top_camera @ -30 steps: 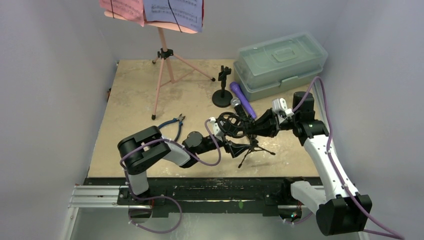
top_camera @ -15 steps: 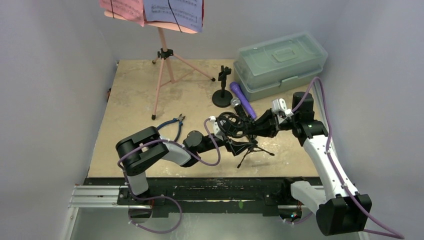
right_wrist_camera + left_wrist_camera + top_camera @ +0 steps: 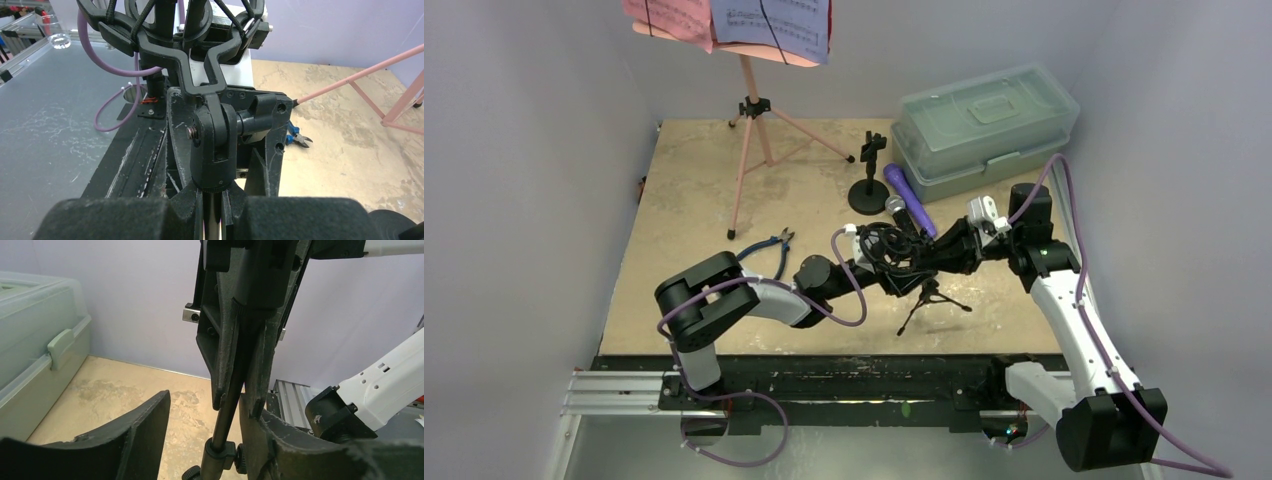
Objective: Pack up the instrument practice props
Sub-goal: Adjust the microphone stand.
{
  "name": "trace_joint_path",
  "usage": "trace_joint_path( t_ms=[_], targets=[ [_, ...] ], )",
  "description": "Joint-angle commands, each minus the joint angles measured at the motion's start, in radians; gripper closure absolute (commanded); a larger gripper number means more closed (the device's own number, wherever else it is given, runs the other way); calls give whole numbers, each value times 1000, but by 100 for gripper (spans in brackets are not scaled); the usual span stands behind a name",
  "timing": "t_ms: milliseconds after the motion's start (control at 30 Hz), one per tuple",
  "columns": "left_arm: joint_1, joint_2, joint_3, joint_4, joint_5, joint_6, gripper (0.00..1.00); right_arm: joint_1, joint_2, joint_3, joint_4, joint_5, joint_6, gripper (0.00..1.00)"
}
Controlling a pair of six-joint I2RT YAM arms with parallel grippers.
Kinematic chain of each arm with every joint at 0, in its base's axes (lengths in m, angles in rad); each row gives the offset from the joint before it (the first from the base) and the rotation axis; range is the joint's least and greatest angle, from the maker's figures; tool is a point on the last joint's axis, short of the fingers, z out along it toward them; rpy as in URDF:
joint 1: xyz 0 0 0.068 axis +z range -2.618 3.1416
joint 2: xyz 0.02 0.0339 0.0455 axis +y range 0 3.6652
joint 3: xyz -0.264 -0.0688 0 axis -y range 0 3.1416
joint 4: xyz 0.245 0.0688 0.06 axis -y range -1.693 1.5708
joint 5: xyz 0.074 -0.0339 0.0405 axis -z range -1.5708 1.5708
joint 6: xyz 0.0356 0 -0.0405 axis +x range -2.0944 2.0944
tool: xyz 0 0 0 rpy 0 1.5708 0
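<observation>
The box (image 3: 984,125) sits at the far right corner of the table (image 3: 694,190) with its lid down. In the left wrist view its front latch lies flat against the wall. Its cloudy greenish walls do not show whether anything is inside. Just in front of the box's left end, the purple mic (image 3: 899,182) and the black mic (image 3: 896,207) lie side by side on the table, touching or nearly so. The round stand (image 3: 868,198) stands upright just left of them. Nearer the arms than the box, the tripod stand (image 3: 927,293) leans with its ring cradle toward the left. Whether its feet touch the table I cannot tell. The right gripper (image 3: 212,207) is clamped on the stand's stem just below the cradle joint. The left gripper (image 3: 205,410) straddles the same stem lower down with its jaws parted. A gap shows between the stem and one finger (image 3: 145,440), and the other finger is close against the stem. Well left of the box, at the back of the table, the rack (image 3: 749,110) stands on its three legs with the sheets (image 3: 769,20) held on its panel. The pliers (image 3: 769,248) lie on the table far left of the box and nearer the arms.
</observation>
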Motion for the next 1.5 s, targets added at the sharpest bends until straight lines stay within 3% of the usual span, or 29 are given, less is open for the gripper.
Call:
trace_joint_path(
  t_ms=[0,100,200,233,300,400,500,700,867,1067,1300,1467],
  targets=[
    [-2,11,40,291,5,-31,54,4,-16,3,44,-102,14,100],
    [-2,10,36,291,12,-36,70,5,-17,3,49,-99,17,100],
    [-2,2,27,290,10,-40,99,5,-18,3,52,-92,19,100],
    [-2,-3,20,291,3,-41,100,4,-18,3,52,-87,20,100],
    [-2,-21,-3,287,-17,-41,100,2,-22,3,55,-73,23,89],
    [-2,-78,-45,250,-55,-26,100,-5,-28,3,61,-50,30,59],
    [-2,-161,-79,155,-95,0,100,-18,-35,3,75,-21,50,38],
    [-2,-350,-150,-57,-263,66,100,-69,-57,1,102,22,95,15],
    [-5,-493,-155,-298,-450,83,100,-98,-62,-26,243,63,256,13],
    [-42,-575,-60,-658,-741,31,100,-97,-63,-135,677,197,735,15],
    [-131,-526,101,-896,-1065,-52,100,-86,-16,-128,650,294,851,20],
    [-178,-474,130,-836,-1143,-29,100,-30,38,-153,709,342,960,24]
  ],
)
